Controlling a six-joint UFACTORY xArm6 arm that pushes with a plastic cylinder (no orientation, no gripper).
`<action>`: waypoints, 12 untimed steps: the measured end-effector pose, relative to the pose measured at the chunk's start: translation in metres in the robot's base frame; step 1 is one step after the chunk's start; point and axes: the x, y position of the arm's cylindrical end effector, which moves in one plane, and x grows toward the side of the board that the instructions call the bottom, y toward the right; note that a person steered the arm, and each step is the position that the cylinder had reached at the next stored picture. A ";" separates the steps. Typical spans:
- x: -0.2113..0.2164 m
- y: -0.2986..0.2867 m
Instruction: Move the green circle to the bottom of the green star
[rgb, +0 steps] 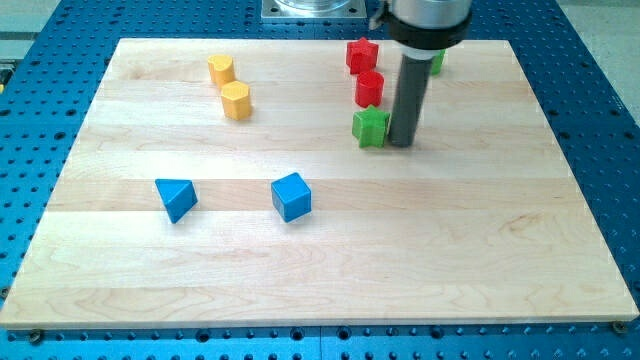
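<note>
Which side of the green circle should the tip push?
Probably its far side, at the view's top: the green circle, half hidden by the arm, lies above and right of the green star. My tip stands just right of the star.

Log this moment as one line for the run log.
tip right of green star, close beside | green circle behind rod, mostly hidden, top of view | not yet below star

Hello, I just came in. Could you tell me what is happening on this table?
A robot arm pushes blocks on a wooden board with a dark rod. My tip stands just to the view's right of the green star. The green circle, which should go below that star, lies at the view's top, mostly hidden behind the arm. Red, yellow and blue blocks lie elsewhere.
</note>
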 end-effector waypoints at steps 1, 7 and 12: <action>-0.042 0.060; -0.154 0.022; 0.065 0.087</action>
